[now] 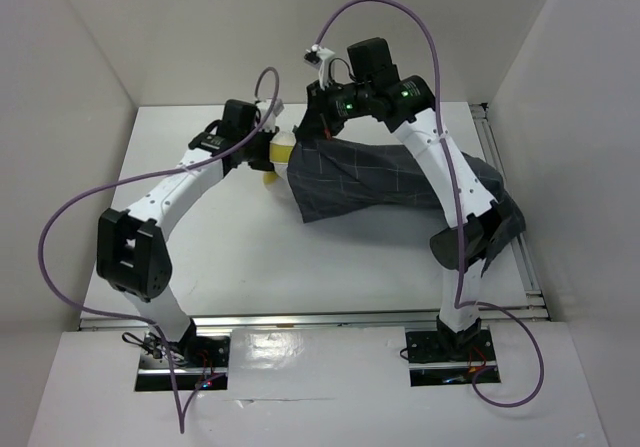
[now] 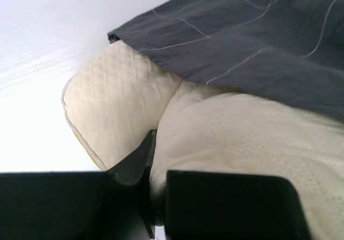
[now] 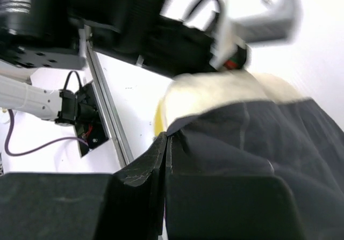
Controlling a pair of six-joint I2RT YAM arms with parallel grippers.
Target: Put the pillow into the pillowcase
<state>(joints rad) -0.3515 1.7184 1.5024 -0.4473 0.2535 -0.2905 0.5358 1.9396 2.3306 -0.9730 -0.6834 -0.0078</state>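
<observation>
Most of the pillow [image 1: 281, 154] is judged to be inside the pillowcase [image 1: 380, 182] already. From above, only a short cream-yellow end is seen sticking out of the left-hand mouth. The rest is covered by grey cloth lying across the far middle of the table [image 1: 300, 267]. What is left, as far as can be told, is for that last end to be pushed in and the hem drawn over it.

The left gripper [image 2: 155, 167] is nearly closed. A fold of the pillow's exposed end is pinched between its jaws, just below the hem of the pillowcase. The right gripper [image 3: 166, 146] is clenched fully, and the edge of the pillowcase at the mouth appears to be caught between its fingertips. The view there is dark and partly blurred, so how much cloth is held cannot be made out. The two grippers are set close together at the opening, one on the pillow and the other on the pillowcase.
</observation>
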